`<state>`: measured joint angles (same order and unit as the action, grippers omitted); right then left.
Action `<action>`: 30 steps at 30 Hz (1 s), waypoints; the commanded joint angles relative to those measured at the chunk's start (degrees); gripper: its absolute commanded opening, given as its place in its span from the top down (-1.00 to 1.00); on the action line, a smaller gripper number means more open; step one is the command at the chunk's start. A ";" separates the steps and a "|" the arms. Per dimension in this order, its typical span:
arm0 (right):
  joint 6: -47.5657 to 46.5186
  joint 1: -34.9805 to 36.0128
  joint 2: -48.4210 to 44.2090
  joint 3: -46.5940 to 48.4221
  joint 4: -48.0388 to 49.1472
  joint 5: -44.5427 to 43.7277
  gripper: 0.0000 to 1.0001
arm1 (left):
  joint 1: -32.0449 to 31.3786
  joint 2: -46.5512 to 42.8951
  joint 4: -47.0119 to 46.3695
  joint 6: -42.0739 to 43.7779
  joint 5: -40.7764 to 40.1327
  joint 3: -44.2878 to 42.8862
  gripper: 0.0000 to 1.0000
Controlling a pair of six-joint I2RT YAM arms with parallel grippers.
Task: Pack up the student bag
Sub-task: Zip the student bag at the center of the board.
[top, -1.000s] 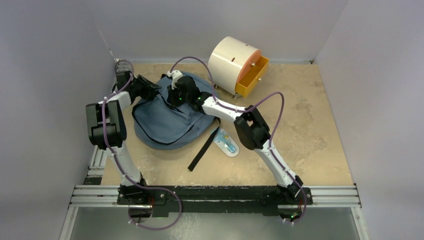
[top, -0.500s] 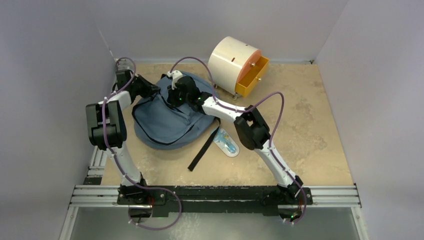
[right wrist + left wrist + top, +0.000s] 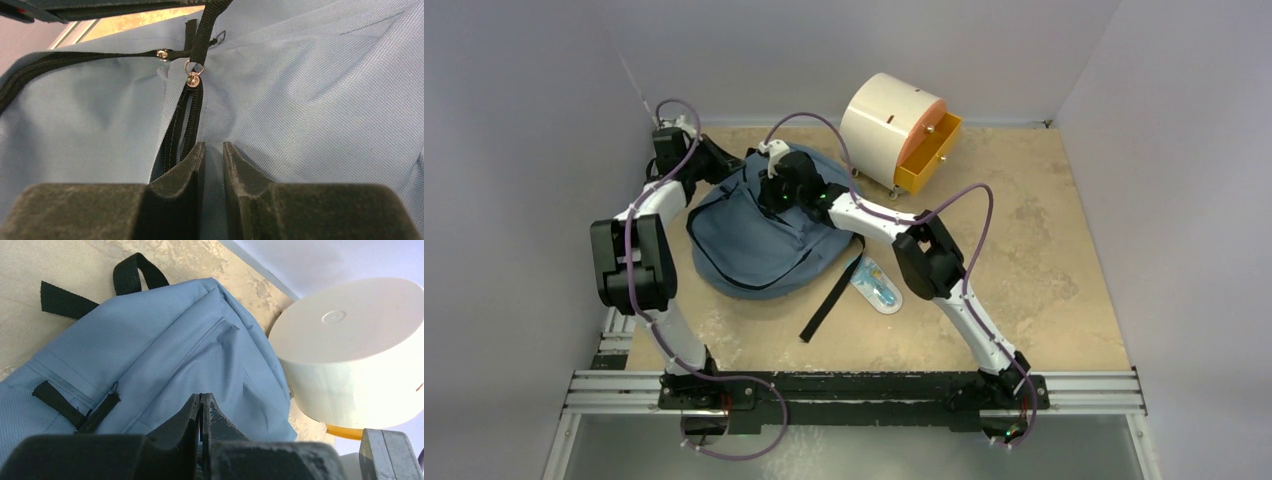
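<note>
The left gripper point(image 3: 201, 402) is clenching, jaws pressed together, above the far end of the student bag point(image 3: 754, 240). The black zipper pull point(image 3: 202, 35) is running taut up toward it, so it is most likely pinching that pull. The right gripper point(image 3: 213, 155) is nearly shut on blue fabric just beside the zipper point(image 3: 182, 120), apparently bracing it. The bag is lying flat on the worktop point(image 3: 1024, 260), near the cream cabinet point(image 3: 884, 115), with a clear packet point(image 3: 876, 285) lying near its right side. The step in hand looks to be unzipping the bag, whose zipper is barely parting below the slider. The next move is calling for the left gripper to draw the pull along the zipper line while the right pins the fabric, without the thin pull slipping free.
</note>
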<state>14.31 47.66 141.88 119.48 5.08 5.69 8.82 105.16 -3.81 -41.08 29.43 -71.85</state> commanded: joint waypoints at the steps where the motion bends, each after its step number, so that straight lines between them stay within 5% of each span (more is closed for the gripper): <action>1: -0.18 0.17 -6.18 -0.79 1.05 0.59 0.50 | -0.91 -4.60 -5.41 2.22 0.13 0.66 1.00; 11: 5.35 -0.42 -11.04 -6.04 11.22 -0.07 0.08 | -2.58 -7.26 -4.10 2.67 -1.17 1.72 1.00; 30: 17.78 -2.55 -1.39 1.66 18.71 3.90 -0.03 | -2.41 -8.72 -2.81 3.20 -1.26 0.89 1.00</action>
<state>29.67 45.19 140.88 118.17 20.01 8.16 6.35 99.94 -3.62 -39.24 27.68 -69.95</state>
